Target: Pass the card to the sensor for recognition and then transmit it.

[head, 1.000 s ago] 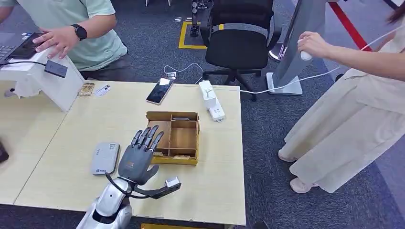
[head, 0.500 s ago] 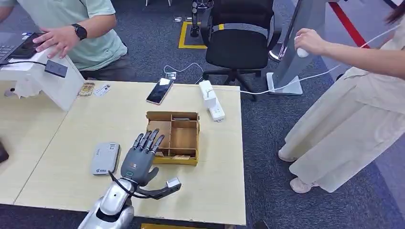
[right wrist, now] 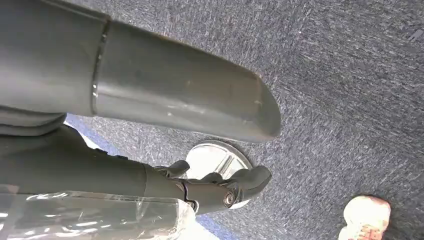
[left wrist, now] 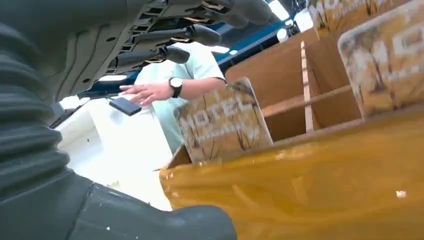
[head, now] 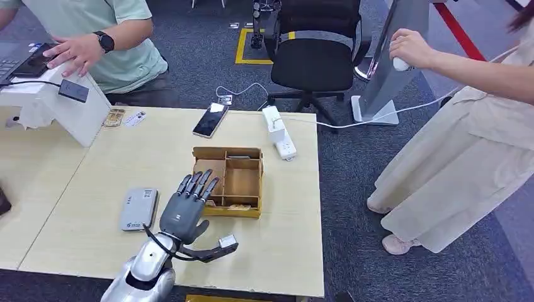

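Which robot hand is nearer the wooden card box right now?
Left. The left robot hand hovers at the card box, fingers over its near-left edge. The right robot hand hangs down over the carpet, away from the table.

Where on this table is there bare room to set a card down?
Bare wood between the card reader and the white stand, and along the table's right edge beside the wooden box. Crowded: far edge, with the phone and power strip, and around the left hand.
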Motion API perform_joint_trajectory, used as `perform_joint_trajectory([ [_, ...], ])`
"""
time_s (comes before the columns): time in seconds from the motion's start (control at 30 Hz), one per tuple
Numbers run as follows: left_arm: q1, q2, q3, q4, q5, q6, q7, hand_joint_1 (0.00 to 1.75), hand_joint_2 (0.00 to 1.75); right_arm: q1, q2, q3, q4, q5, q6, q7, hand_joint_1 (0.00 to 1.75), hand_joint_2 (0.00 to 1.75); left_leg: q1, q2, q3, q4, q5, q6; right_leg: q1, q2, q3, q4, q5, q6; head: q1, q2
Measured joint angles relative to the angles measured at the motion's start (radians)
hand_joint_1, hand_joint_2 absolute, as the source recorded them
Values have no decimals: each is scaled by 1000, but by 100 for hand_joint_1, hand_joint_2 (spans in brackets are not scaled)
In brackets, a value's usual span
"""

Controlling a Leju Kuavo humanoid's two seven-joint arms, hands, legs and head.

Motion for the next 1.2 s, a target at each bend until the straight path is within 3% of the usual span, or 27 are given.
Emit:
perform_joint_trajectory([
  [0.07,0,0,1,-15,0,0,-9,0,175,0,0,0,0,0,0,-1,0,0,0,0,0,0,0,0,0,0,0,0,0,0,0,0],
  [0.1,0,0,1,-23,0,0,-13,19,175,0,0,0,0,0,0,-1,0,0,0,0,0,0,0,0,0,0,0,0,0,0,0,0],
  [0.2,0,0,2,-40,0,-3,-13,152,175,0,0,0,0,0,0,-2,0,0,0,0,0,0,0,0,0,0,0,0,0,0,0,0],
  [0.33,1,0,2,-46,0,-23,-28,140,175,0,0,-1,0,0,0,-5,0,0,0,0,0,0,0,0,0,0,0,0,0,0,0,0],
  [0.63,7,5,2,-43,0,-52,-34,140,175,0,0,-2,0,0,0,-8,0,0,0,0,0,0,0,0,0,0,0,0,0,0,0,0],
  [0.7,7,6,2,-40,1,-57,-35,108,175,0,0,-2,0,0,0,-8,0,0,0,0,0,0,0,0,0,0,0,0,0,0,0,0],
  [0.73,7,6,2,-39,2,-68,-36,65,175,0,0,-2,0,0,0,-8,0,0,0,0,0,0,0,0,0,0,0,0,0,0,0,0],
  [0.77,6,6,2,-37,3,-81,-37,37,175,0,0,-2,0,0,0,-8,0,0,0,0,0,0,0,0,0,0,0,0,0,0,0,0],
  [0.83,5,11,2,-26,9,-103,-40,14,175,-1,0,-2,0,0,0,-8,0,0,0,0,0,0,0,0,0,0,0,0,0,0,0,0],
  [0.9,8,14,2,-12,14,-116,-43,3,175,0,0,-2,0,0,0,-8,0,0,0,0,0,0,0,0,0,0,0,0,0,0,0,0],
  [0.97,13,19,2,0,25,-130,-47,5,175,-1,-2,-2,0,0,0,-7,0,0,0,0,0,0,0,0,0,0,0,0,0,0,0,0],
  [1.03,22,26,2,10,33,-132,-47,38,175,-1,-3,-2,0,0,-1,-6,0,0,0,0,0,0,0,0,0,0,0,0,0,0,0,0],
  [1.07,25,29,2,14,37,-131,-47,117,175,-1,-3,-2,0,0,-2,-4,0,0,0,0,0,0,0,0,0,0,0,0,0,0,0,0],
  [1.1,26,30,2,15,37,-128,-47,164,175,-1,-3,-1,0,0,-3,-2,0,0,0,0,0,0,0,0,0,0,0,0,0,0,0,0],
  [1.13,26,31,2,15,37,-127,-47,175,175,-1,-5,0,0,0,-4,1,0,0,0,0,0,0,0,0,0,0,0,0,0,0,0,0],
  [1.2,25,33,2,15,36,-117,-45,175,175,-1,-7,5,0,0,-4,11,0,0,0,0,0,0,0,0,0,0,0,0,0,0,0,0],
])
